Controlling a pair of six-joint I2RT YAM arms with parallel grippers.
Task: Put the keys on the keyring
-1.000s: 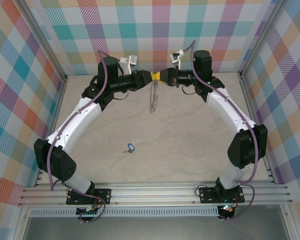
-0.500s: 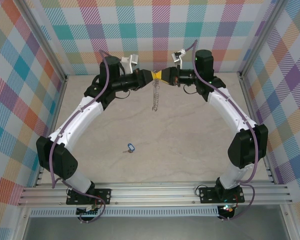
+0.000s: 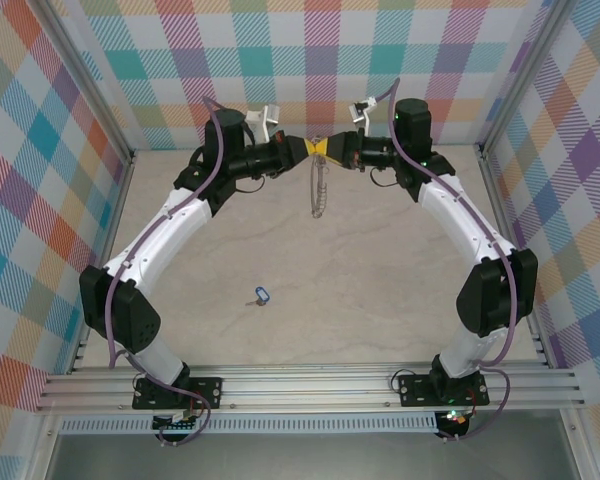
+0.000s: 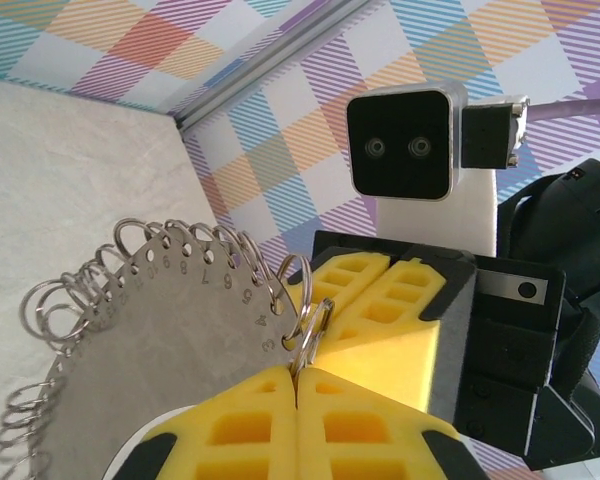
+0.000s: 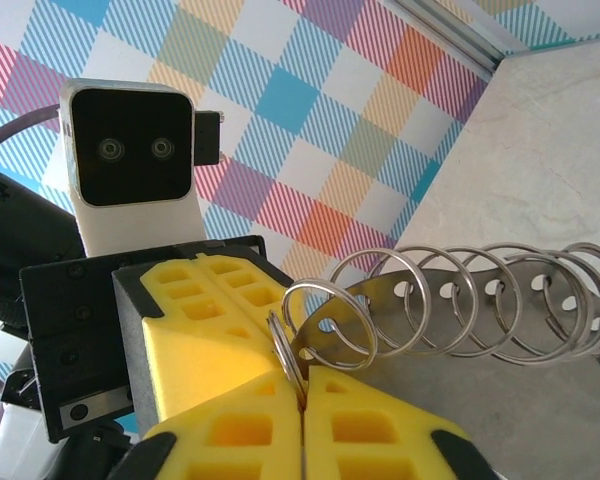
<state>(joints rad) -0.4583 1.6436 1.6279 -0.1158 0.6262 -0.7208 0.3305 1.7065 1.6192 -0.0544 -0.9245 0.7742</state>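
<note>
The keyring [image 3: 320, 188] hangs off the table at the back centre, held up from its top. Close up it is a flat grey numbered metal plate [image 4: 150, 330] fringed with small split rings [image 5: 500, 300]. My left gripper [image 3: 308, 148] and right gripper [image 3: 330, 148] meet tip to tip above it. The left gripper [image 4: 298, 372] is shut on one small rim ring. The right gripper [image 5: 302, 395] is shut on a rim ring too, and I cannot tell if it is the same one. The key [image 3: 262, 296], tiny with a blue tag, lies alone on the table near the front.
Checked walls enclose the beige table [image 3: 380, 290] on three sides, and both grippers sit close to the back wall. An aluminium rail [image 3: 310, 385] with the arm bases runs along the near edge.
Both grippers have moved together slightly right and toward the back wall. The hanging keyring has come with them and turned from edge-on to partly showing its face.
</note>
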